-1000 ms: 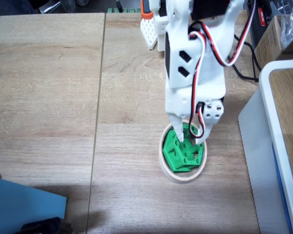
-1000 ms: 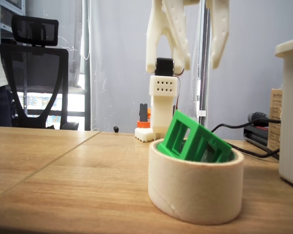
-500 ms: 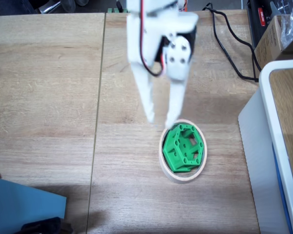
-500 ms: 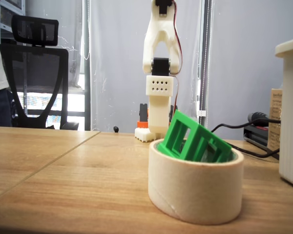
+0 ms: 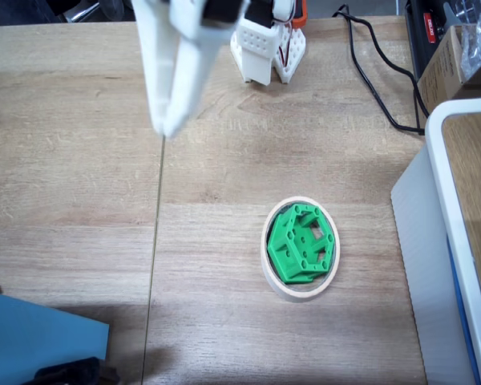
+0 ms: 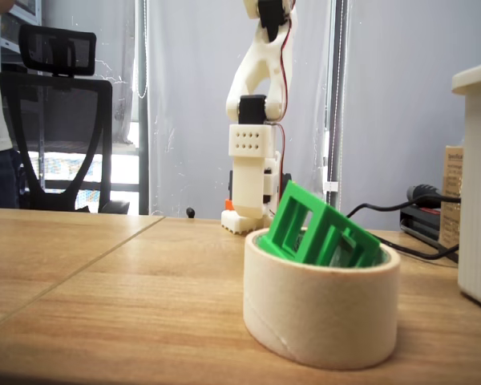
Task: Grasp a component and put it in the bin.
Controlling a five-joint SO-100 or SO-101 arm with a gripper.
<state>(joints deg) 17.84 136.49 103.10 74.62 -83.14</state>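
While my gripper (image 5: 167, 128) hangs over the table's far-left part in the top-down fixed view, its fingers read as pressed together and hold nothing. The green part (image 5: 301, 243) lies toward the near right of them, well apart, already inside the tape roll (image 5: 298, 290). In the low fixed view the green part (image 6: 321, 231) sits tilted, one corner above the rim (image 6: 321, 309). I judge placement done. Bare wooden table (image 5: 72, 160); a white container (image 5: 433, 208) stands at the right edge.
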